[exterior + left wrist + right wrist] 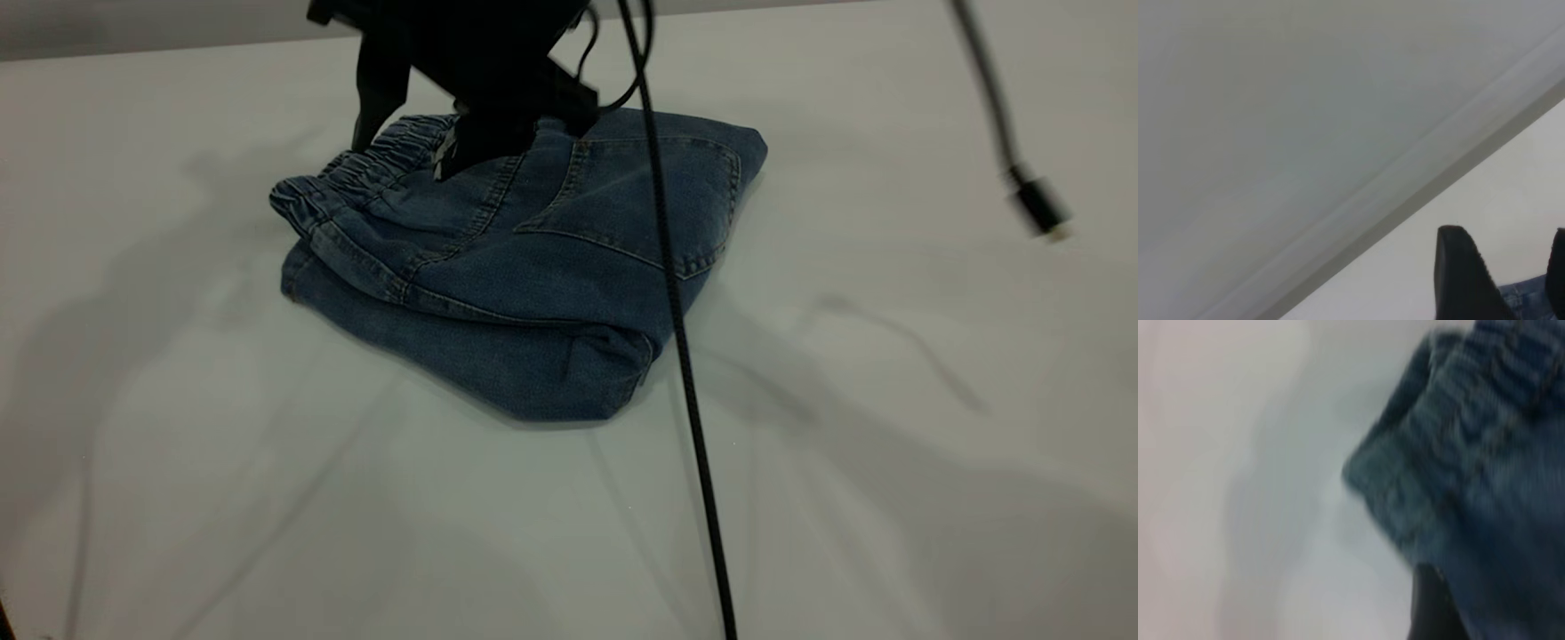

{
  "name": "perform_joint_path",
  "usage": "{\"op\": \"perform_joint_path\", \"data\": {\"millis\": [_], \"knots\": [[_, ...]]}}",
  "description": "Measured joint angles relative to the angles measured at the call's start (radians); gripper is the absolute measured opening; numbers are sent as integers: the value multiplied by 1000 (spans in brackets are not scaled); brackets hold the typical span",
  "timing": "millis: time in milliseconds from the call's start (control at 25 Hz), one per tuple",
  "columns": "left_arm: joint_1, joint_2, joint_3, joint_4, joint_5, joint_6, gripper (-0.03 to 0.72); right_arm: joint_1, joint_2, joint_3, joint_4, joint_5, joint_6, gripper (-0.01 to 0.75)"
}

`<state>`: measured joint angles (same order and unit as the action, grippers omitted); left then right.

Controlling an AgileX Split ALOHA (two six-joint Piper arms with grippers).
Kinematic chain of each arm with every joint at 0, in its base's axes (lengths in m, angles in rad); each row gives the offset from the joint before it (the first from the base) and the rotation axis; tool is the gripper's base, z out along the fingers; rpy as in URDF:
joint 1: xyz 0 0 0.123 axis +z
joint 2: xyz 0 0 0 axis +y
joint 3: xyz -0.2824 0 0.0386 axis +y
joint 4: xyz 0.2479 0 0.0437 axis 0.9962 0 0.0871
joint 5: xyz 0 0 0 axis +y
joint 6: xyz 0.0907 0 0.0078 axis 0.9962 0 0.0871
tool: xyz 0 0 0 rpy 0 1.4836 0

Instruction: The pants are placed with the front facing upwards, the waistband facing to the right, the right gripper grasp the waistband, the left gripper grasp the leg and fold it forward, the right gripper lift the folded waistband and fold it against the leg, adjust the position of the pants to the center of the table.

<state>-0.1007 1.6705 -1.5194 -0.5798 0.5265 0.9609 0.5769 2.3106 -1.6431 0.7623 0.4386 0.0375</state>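
Two folds look complete: the small blue denim pants (533, 293) lie as a compact stacked bundle on the large plain white table (889, 462), pentagonal patch pocket (640, 200) facing up. The gathered, darker-blue elastic waistband (356, 173) sits on top at the bundle's exterior-view left end.

1. My right gripper (413, 151), the black angular claw with wedge-shaped tips, is down at the waistband on the bundle's far side. In its own wrist view the ruffled denim fills about the right half of the picture at close range (too blurred to judge contact), so I cannot tell whether it is clamped or released.
2. My left gripper (1508, 293), the black claw, stands spread and empty, with only a sliver of denim showing beyond it.
3. A braided black cable (685, 373) hangs in front of the bundle.

Remaining step, in my judgement: shifting the bundle to the table's centre. The bundle's long axis runs from the waistband end toward the folded end at exterior-view right; the right gripper is the nearer tool.
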Motion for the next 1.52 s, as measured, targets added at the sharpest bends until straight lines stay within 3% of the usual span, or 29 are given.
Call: {"op": "perform_joint_path", "data": {"millis": [120,280,800,1520], "knots": [[0,0,0,0,2,-3,309,0,82,-87,0,-19,38,352],[0,0,0,-1,2,-6,309,1,137,-165,-9,66,47,352],[0,0,1,1,9,-8,309,22,186,-169,-40,184,39,351],[0,0,1,-1,10,-8,309,22,186,-169,-219,642,-49,346]]}}
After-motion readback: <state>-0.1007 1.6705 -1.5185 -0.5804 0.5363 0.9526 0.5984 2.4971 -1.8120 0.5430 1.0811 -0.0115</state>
